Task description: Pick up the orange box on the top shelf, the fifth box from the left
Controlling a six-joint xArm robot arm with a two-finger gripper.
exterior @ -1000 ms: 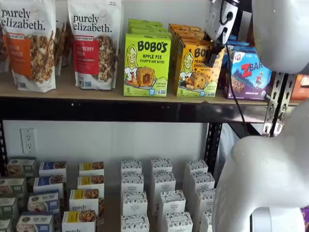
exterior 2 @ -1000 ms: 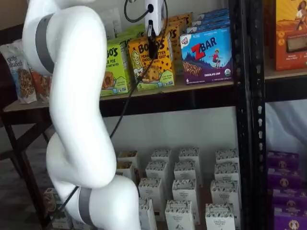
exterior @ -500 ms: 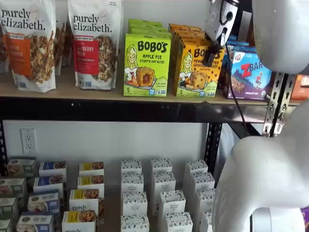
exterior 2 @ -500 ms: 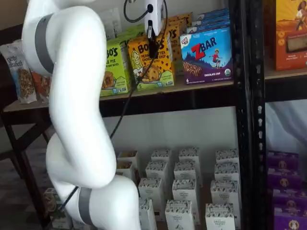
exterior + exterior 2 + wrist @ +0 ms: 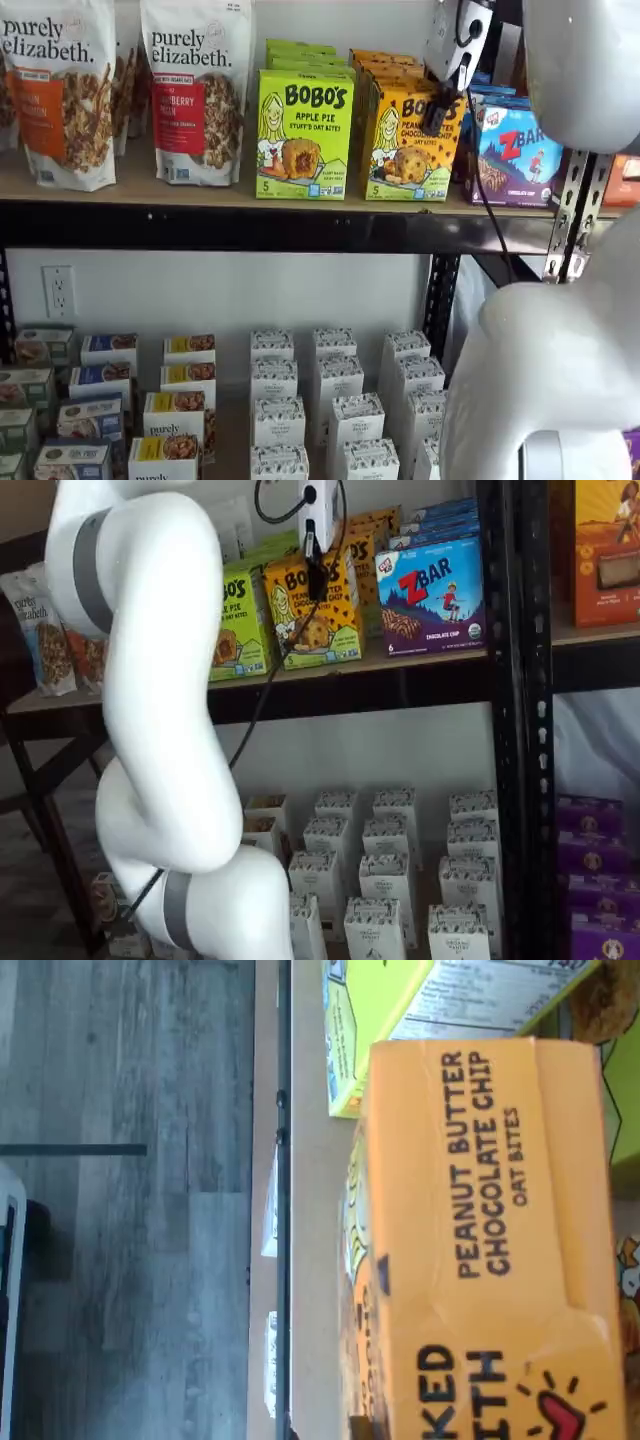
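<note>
The orange box (image 5: 403, 150) stands upright at the front of the top shelf (image 5: 200, 192), between a lime-green box and a blue box. It shows in both shelf views (image 5: 322, 620). In the wrist view its top face (image 5: 490, 1220) fills much of the frame, reading "Peanut Butter Chocolate Chip". My gripper (image 5: 435, 114) hangs over the box's upper right corner, its white body above. In a shelf view the gripper (image 5: 316, 578) shows as one black finger against the box front. No gap between fingers shows, and I cannot tell whether they hold the box.
A lime-green Bobo's Apple Pie box (image 5: 303, 135) stands left of the orange one and a blue ZBar box (image 5: 515, 155) right of it. Purely Elizabeth bags (image 5: 195, 90) stand further left. A black perforated upright (image 5: 570, 215) is at the right. Small white boxes (image 5: 330, 400) fill the shelf below.
The gripper has barely moved at the orange box's top. The box stands in almost the same place.
</note>
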